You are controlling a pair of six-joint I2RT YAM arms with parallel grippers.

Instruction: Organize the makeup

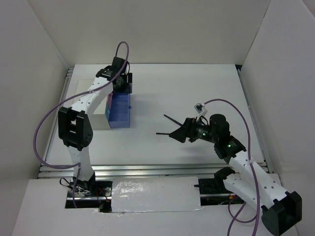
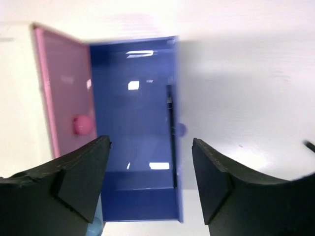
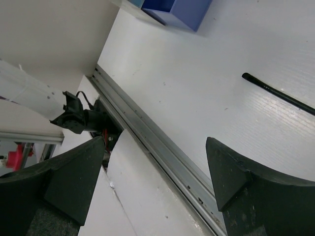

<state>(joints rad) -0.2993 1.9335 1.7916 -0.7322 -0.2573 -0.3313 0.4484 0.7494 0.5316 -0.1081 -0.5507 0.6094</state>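
A thin black pencil [image 2: 171, 132] lies inside the open blue drawer [image 2: 133, 123] along its right wall. My left gripper [image 2: 150, 142] hangs open and empty above that drawer; it also shows in the top view [image 1: 123, 83]. Two thin black pencils [image 1: 170, 119] [image 1: 162, 133] lie on the table mid-right. My right gripper [image 1: 178, 132] is open and empty just right of them, high over the table. In the right wrist view [image 3: 155, 142] one black pencil [image 3: 275, 93] lies beyond the fingers. No compacts are in view.
The white box [image 1: 98, 115] stands at the left with a shut pink drawer [image 2: 64, 93] beside the blue one. A pale blue round thing [image 2: 93, 227] peeks out by my left finger. A metal rail [image 3: 162, 152] runs along the table's near edge. White walls surround the table.
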